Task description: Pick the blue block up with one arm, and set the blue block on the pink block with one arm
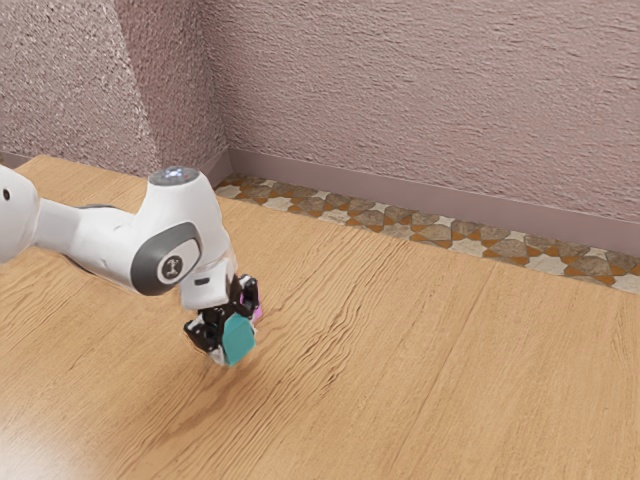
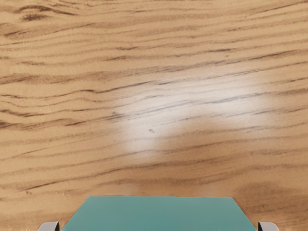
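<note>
A teal-blue block [image 1: 239, 340] hangs just above the wooden table, tilted, with my black gripper [image 1: 228, 338] shut on it. In the wrist view the same block [image 2: 156, 214] sits close under my hand, with a grey fingertip at each of its lower corners. A small sliver of the pink block [image 1: 258, 313] peeks out right behind the gripper, mostly hidden by the hand and the blue block.
The wooden table [image 1: 420, 380] stretches wide toward the exterior view's right and front. A patterned tile floor [image 1: 450, 232] and a textured wall lie beyond the table's far edge.
</note>
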Controlling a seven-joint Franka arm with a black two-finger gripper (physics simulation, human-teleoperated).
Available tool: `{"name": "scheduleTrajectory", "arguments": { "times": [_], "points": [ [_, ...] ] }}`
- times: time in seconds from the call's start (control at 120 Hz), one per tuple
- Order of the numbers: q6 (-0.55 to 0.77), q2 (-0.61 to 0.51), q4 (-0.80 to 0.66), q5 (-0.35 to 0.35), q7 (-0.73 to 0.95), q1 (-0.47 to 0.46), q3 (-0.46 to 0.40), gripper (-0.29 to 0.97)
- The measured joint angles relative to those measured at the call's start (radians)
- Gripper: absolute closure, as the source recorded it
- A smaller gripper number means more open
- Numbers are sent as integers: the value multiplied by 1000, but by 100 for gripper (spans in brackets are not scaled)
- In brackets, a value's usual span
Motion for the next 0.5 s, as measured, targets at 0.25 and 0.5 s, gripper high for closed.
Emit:
{"name": "scheduleTrajectory", "arguments": {
  "times": [0.25, 0.5],
  "points": [
    [-119, 135, 242, 34, 21, 66, 16, 29],
    [-156, 320, 457, 117, 42, 126, 24, 30]
  ]
}}
